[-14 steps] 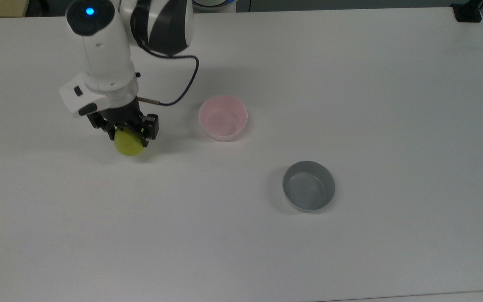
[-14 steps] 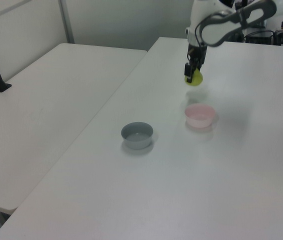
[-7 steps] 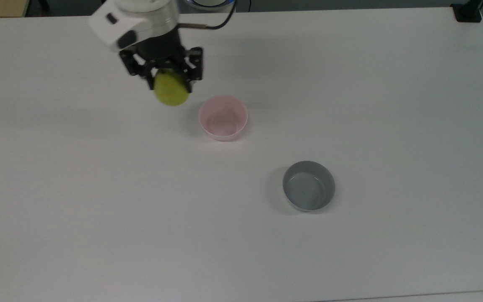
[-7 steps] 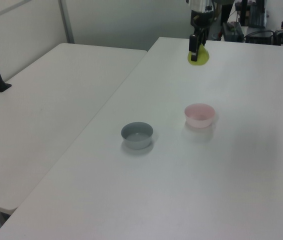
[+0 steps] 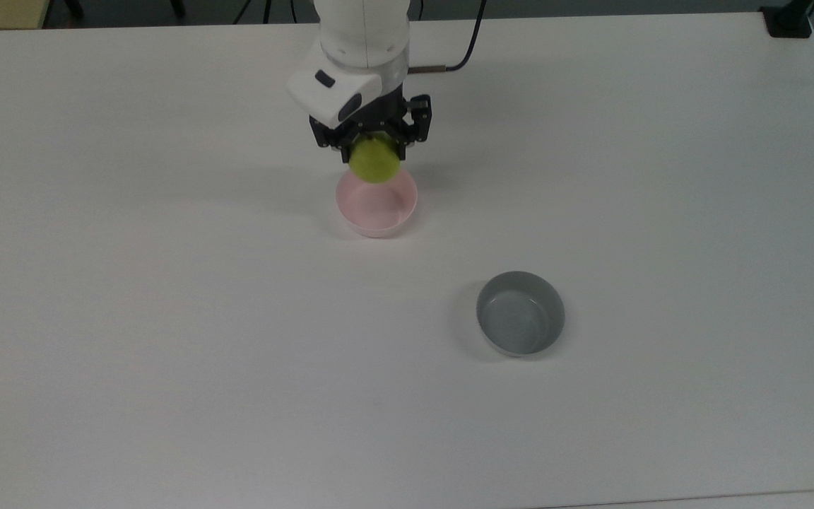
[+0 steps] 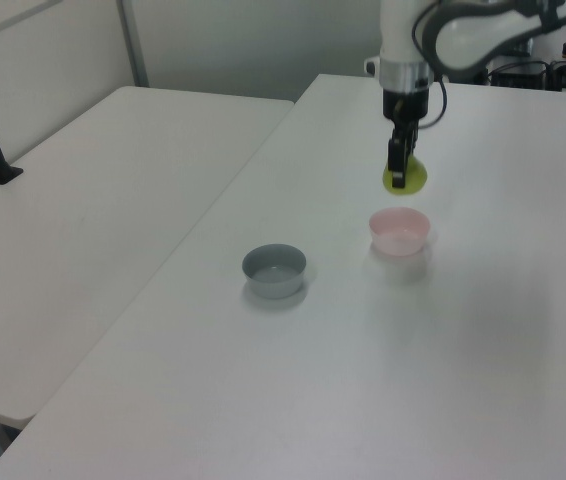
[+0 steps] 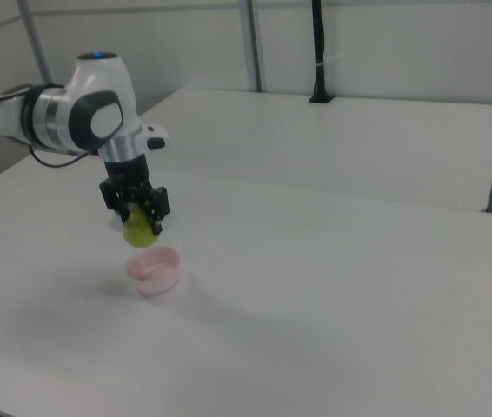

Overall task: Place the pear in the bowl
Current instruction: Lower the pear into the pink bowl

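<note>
On the white surface [image 5: 167,318], your pink bowl [image 5: 377,207] sits empty; the grey bowl [image 5: 520,312] stands well apart. Just above the pink bowl's far rim, the hand [image 5: 373,145] is clamped on the pear [image 5: 374,160]. Lowering and release remain.

— What does the arm carry in the left view?
— The gripper [image 6: 398,176] points down, closed on the yellow-green pear [image 6: 406,177], which hangs clear of the white table [image 6: 483,350].
— And the pink bowl [image 6: 399,230]?
— It stands on the table right below the pear, apart from it.
— Anything else?
— A grey bowl [image 6: 274,270] sits toward the left view's left of the pink one, well apart.
</note>
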Controlling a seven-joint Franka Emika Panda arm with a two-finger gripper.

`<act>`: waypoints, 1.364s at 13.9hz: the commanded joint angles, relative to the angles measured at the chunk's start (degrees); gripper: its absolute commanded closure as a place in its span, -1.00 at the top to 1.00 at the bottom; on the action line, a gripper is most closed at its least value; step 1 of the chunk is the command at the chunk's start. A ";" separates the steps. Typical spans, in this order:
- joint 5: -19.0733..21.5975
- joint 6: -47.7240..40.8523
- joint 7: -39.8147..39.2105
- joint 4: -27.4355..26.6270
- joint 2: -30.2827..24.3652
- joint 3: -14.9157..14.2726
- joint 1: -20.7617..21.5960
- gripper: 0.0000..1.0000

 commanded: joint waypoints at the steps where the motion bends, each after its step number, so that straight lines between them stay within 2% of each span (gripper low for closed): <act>1: -0.82 8.22 -0.37 -5.79 -0.66 -0.77 0.75 0.21; 4: -0.82 11.81 -0.46 -5.88 2.32 -0.69 0.84 0.21; 12: -0.91 12.79 -0.46 -5.88 5.14 -0.77 1.54 0.21; 14: -0.91 12.97 -0.37 -5.79 6.02 -0.77 1.54 0.29; 15: -0.91 12.97 -0.20 -5.70 6.11 -0.77 1.54 0.49; 17: -0.91 12.97 -0.02 -5.53 6.11 -0.77 1.37 0.53; 19: -0.91 12.88 0.15 -5.35 6.02 -0.77 1.37 0.68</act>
